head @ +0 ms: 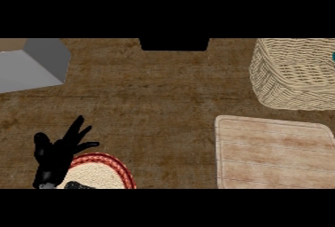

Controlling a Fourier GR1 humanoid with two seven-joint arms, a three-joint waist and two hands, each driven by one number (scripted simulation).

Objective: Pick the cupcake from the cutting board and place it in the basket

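Observation:
The pale wooden cutting board (274, 153) lies at the lower right, and the part of its top that shows is bare. The woven wicker basket (291, 75) stands at the upper right, just beyond the board. A small teal patch (332, 56) shows inside the basket at the view's right edge; I cannot tell what it is. No cupcake is visible anywhere. My left hand (52, 162) rests open at the lower left with its fingers spread upward, far from both board and basket. My right hand does not show.
A round woven mat with a red rim (111, 166) lies at the lower left, partly under my left hand. A grey box (33, 64) sits at the upper left. A dark block (174, 44) stands at the counter's far edge. Brown counter (157, 102) fills the middle.

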